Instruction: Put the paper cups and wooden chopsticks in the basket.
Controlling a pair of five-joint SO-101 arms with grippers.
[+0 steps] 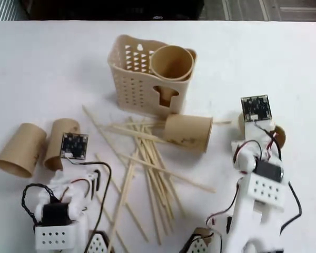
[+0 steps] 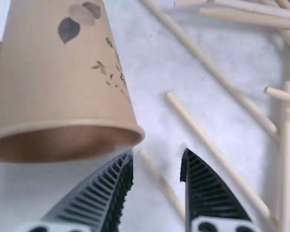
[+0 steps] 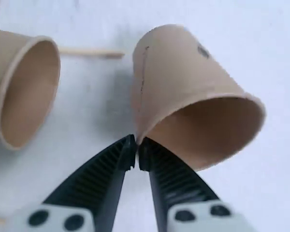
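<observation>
The rim of a paper cup (image 3: 193,92) is pinched by the right pincer (image 3: 137,143) — seemingly a thin-wall hold for carrying it to the basket (image 1: 134,87). The left pincer (image 2: 157,157) is held spread over a chopstick (image 2: 160,181), beside a second cup (image 2: 63,82) on the tabletop (image 2: 154,63).

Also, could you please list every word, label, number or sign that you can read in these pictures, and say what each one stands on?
No text can be read in any view.
The cup with leaf drawings: pictures only, no letters.
The lying cup in front of the basket: dark marks on its side, too blurred to read.
The circuit board on an arm: markings too small to read.
</observation>
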